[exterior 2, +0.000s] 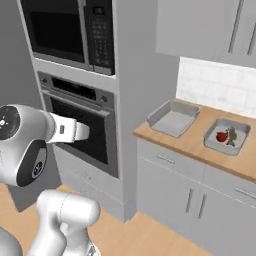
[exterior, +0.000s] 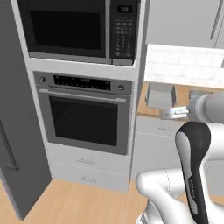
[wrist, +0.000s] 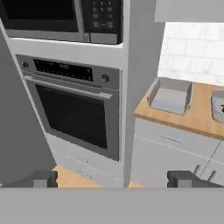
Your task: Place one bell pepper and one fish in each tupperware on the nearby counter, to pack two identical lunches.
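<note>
Two pale-grey tupperware tubs sit on the light-brown counter (exterior 2: 192, 142). The left tupperware (exterior 2: 172, 119) (wrist: 170, 98) (exterior: 160, 95) is empty. The right tupperware (exterior 2: 239, 129) holds a red bell pepper (exterior 2: 221, 136) and a fish (exterior 2: 231, 135) side by side; in the hand view it (wrist: 218, 105) is cut off by the right edge. My gripper (wrist: 116, 179) is open with nothing between its fingers. It hangs in the air in front of the oven, well short of the counter and to its left.
A black microwave (exterior 2: 75, 30) sits above a built-in oven (exterior 2: 87, 127) with drawers (exterior: 85, 168) below. A tall grey panel (exterior: 17, 131) stands at the left. Grey cabinets (exterior 2: 200, 200) run under the counter, with a white tiled wall (exterior 2: 220, 87) behind and wooden floor (exterior: 87, 203) below.
</note>
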### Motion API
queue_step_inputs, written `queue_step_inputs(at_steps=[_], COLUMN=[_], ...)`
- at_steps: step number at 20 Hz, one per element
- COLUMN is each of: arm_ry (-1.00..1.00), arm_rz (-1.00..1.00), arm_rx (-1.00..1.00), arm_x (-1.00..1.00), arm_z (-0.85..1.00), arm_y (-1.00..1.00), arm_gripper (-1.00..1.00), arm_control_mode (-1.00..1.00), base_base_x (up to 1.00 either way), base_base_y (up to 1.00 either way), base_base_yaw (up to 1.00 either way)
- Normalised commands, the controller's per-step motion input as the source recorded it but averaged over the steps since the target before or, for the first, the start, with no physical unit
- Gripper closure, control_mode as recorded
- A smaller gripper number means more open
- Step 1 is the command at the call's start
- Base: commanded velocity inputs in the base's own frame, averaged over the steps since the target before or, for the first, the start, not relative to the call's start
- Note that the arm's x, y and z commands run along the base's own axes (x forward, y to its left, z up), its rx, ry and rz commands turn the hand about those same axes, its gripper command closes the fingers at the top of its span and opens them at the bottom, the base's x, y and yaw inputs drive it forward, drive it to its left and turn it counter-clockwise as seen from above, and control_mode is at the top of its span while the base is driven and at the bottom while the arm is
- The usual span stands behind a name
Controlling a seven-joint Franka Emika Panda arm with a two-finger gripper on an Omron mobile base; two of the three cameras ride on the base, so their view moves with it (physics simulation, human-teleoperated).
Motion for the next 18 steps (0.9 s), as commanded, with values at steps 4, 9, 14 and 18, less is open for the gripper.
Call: queue_step_inputs(at_steps=[4,9,14,18], arm_ry=[0.0,0.0,0.0,0.0], arm_rz=[0.0,0.0,0.0,0.0], arm_rx=[0.0,0.0,0.0,0.0], arm_x=[0.0,0.0,0.0,0.0], arm_z=[0.0,0.0,0.0,0.0], arm_y=[0.0,0.0,0.0,0.0], arm_gripper=[-1.0,-1.0,-1.0,-1.0], arm_control_mode=[1.0,1.0,1.0,1.0], base_base_x=[0.0,0.0,0.0,0.19], base_base_y=[0.65,0.56,0.6,0.72], base_base_yaw=[0.85,0.88,0.84,0.71])
